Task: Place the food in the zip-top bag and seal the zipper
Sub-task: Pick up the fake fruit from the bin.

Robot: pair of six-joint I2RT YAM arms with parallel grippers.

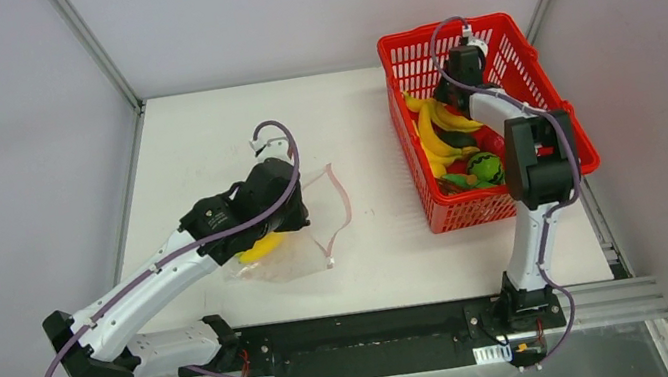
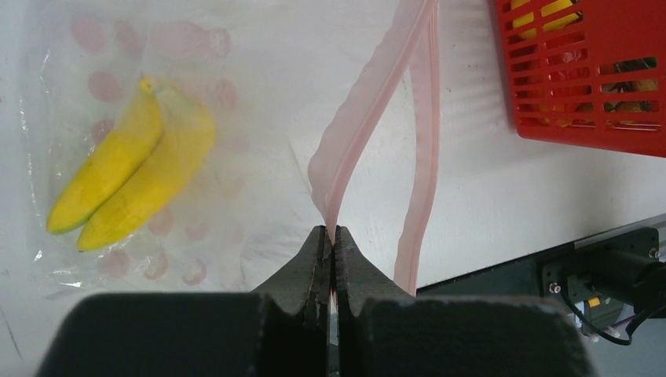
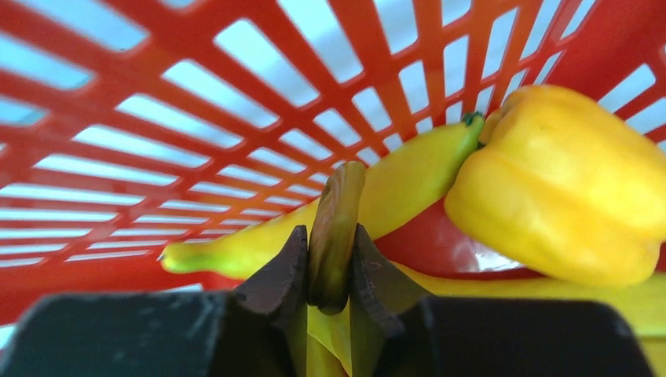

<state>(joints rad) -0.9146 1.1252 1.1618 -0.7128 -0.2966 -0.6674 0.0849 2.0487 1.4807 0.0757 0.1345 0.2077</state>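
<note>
From above we are seeing the left end effector (image 1: 288, 211) only as a dark block over the zip-top bag (image 1: 293, 259); the left wrist view is showing what that block hides: its fingers are pressed together on the zipper (image 2: 355, 129), pinching one pink-red strip at a fold while the other strip is hanging free just beside it, so the bag's mouth is gaping. The same view is showing a banana pair (image 2: 126, 182) lying inside the bag against its dotted plastic, well apart from the pinched strip; overhead the pair is showing only as a yellow tip.

The right end effector (image 3: 330, 253) is reaching down into the red basket (image 1: 533, 66); overhead its fingers are hidden by the wrist; the right wrist view is showing them clamped on an olive-brown stem (image 3: 334, 228), with yellow below it. Beside it a yellow pepper (image 3: 565, 184) is resting against a long yellow-green piece (image 3: 393, 188), the lattice wall close behind both. Only the top view is showing the loose bananas (image 1: 437, 127) and a green round piece (image 1: 485, 168) at the basket's near end.

The bag is lying on the counter (image 1: 360, 124) towards its near left; a band of bare counter is separating the bag from the basket; the far half on the left is showing bare as well. The basket is sitting against the counter's right edge, its right rim hanging over it; walls are closing in on the far, left and right sides.
</note>
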